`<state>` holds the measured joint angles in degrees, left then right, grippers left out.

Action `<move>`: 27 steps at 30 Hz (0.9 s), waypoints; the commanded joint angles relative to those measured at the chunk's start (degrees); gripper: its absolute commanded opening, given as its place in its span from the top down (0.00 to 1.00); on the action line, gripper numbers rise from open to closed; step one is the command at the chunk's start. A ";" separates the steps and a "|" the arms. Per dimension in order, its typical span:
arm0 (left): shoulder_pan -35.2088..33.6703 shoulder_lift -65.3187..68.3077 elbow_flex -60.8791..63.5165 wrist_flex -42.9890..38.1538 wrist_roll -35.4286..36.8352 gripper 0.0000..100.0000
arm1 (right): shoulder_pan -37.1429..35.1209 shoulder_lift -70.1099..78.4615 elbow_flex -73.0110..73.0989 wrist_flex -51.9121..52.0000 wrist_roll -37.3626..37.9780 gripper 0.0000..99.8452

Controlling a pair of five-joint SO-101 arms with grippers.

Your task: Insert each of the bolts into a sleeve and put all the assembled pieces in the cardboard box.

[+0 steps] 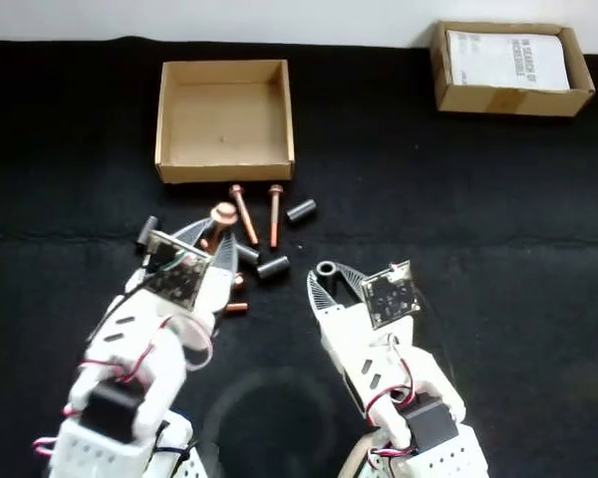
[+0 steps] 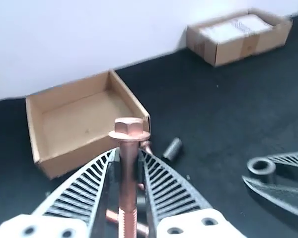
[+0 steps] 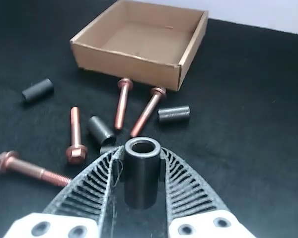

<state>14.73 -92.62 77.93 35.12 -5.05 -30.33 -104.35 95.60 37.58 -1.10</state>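
From above: the L gripper (image 1: pixel 217 239) is clamping the held bolt (image 1: pixel 223 214), head up, near the front of the box (image 1: pixel 224 171). The R gripper (image 1: pixel 324 279) is pinching the held sleeve (image 1: pixel 326 270) from both sides, bore facing up. Loose bolts (image 1: pixel 244 214) and loose sleeves (image 1: pixel 300 210) are lying scattered on the black mat (image 1: pixel 478 299) btwn the grippers and the box. The far box (image 1: pixel 508 100), w/ a printed sheet in it, is sitting well apart at the back.

L wrist cam: the L gripper (image 2: pixel 129 153) is gripping the held bolt (image 2: pixel 125 168) by the shank, w/ the hex head poking above the fingertips. The box (image 2: pixel 84 119) is sitting behind it and one loose sleeve (image 2: pixel 172 148) is lying near its corner. The R gripper (image 2: pixel 268 173) is hanging off to the side w/ its sleeve.

R wrist cam: the R gripper (image 3: pixel 141 153) is closing tight on the held sleeve (image 3: pixel 141 173), which is standing upright, open end on top. Four loose bolts (image 3: pixel 75 134) and four loose sleeves (image 3: pixel 37 89) are lying on the mat btwn it and the box (image 3: pixel 154 42). Two of those bolts are pointing heads toward the box front, w/ a sleeve just beside one
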 commanded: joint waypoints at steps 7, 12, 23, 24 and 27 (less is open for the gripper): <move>6.64 -0.48 7.87 -18.99 0.44 0.99 | -0.31 -0.66 1.98 -0.13 0.44 0.99; 11.82 1.80 4.44 -18.90 8.97 0.99 | -0.31 -0.66 1.98 -0.13 0.44 0.99; 6.20 45.58 -24.40 -9.58 28.22 0.99 | -0.31 -0.66 2.07 -0.13 0.44 0.99; 6.37 48.75 -26.51 -6.24 29.45 0.99 | -0.31 -0.66 2.07 -0.13 0.44 0.99; 6.46 55.25 -31.78 3.25 33.14 0.99 | -0.31 -0.66 2.07 -0.04 0.44 0.99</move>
<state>21.76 -43.12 53.49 30.64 24.84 -30.33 -104.35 95.69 37.58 -1.01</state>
